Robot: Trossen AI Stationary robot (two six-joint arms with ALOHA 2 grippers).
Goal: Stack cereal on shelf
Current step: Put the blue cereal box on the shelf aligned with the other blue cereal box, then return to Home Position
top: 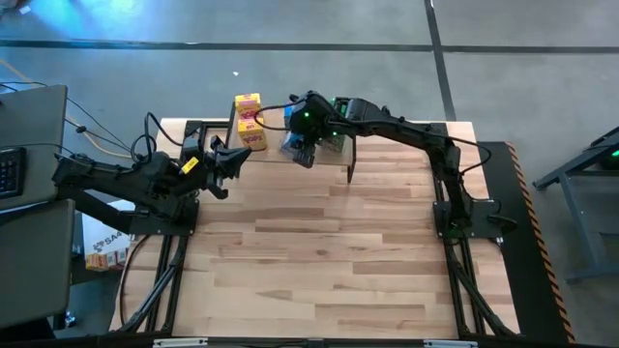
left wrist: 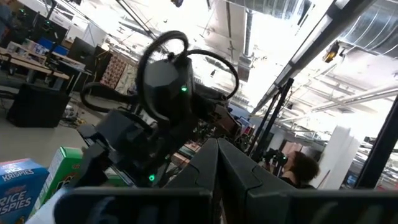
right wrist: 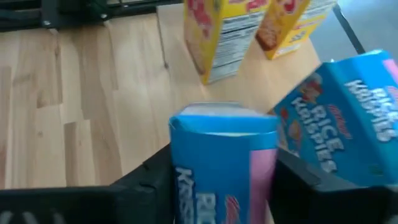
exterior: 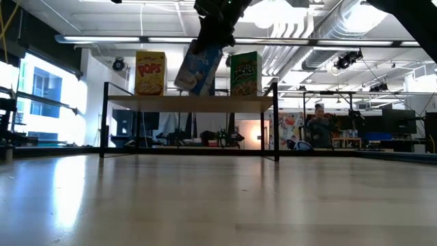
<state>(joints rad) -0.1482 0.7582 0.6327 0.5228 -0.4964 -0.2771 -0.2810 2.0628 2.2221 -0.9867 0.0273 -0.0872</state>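
The shelf point(top: 271, 155) stands at the table's far edge. Two yellow boxes point(top: 250, 121) stand on its left part, and one of them shows as a yellow box point(exterior: 150, 73) in the low view. A green box point(exterior: 246, 74) stands upright toward the right. My right gripper point(top: 305, 147) is above the shelf's middle, opening around a blue box point(exterior: 199, 68). A second blue box point(right wrist: 348, 118) stands beside it. My left gripper point(top: 227, 159) hovers at the shelf's left near side, shut, touching nothing. My right gripper has the blue box between its two fingers point(right wrist: 146, 186) on opposite side faces point(right wrist: 186, 180), coming from above and pointing down. The box is tilted below the fingers, with its lower end point(exterior: 188, 87) close over the shelf top. I cannot tell whether it touches the shelf.
The wood tabletop point(top: 319, 251) stretches wide in front of the shelf. Black shelf legs point(exterior: 276, 123) stand at the corners. A person point(exterior: 317, 126) sits in the room behind the table. A laptop point(top: 29, 116) sits off the table's left side.
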